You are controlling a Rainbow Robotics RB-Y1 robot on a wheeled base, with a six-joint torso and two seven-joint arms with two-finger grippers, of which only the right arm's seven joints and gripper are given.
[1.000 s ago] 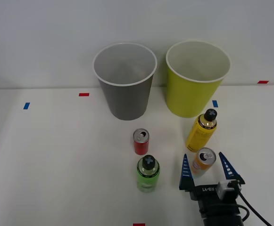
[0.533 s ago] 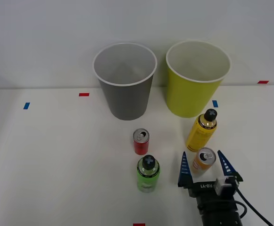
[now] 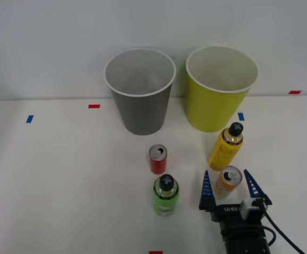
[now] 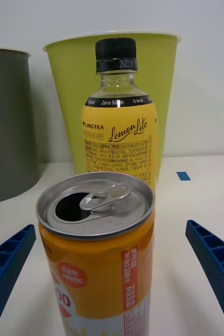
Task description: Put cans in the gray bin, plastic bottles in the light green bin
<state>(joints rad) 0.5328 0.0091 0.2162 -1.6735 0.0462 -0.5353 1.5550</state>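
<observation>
An orange and white can (image 3: 229, 179) (image 4: 98, 252) stands upright between the blue fingers of my right gripper (image 3: 230, 188) (image 4: 112, 281), which is open with a gap on each side. Just beyond it stands the tall yellow plastic bottle (image 3: 225, 146) (image 4: 119, 126) with a black cap. A short red can (image 3: 158, 159) and a squat green bottle (image 3: 166, 195) stand to the left. At the back of the table are the gray bin (image 3: 139, 91) (image 4: 7, 123) and, to its right, the light green bin (image 3: 220, 87) (image 4: 67, 79).
The white table (image 3: 63, 174) carries small red and blue tape marks (image 3: 93, 106). A blue mark (image 4: 183, 176) lies beside the green bin. A pale wall rises right behind the bins. Open tabletop spreads to the left.
My gripper has moved very slightly away from the near edge between the earliest frame and now; the orange can stays between its fingers. Nothing else has moved.
</observation>
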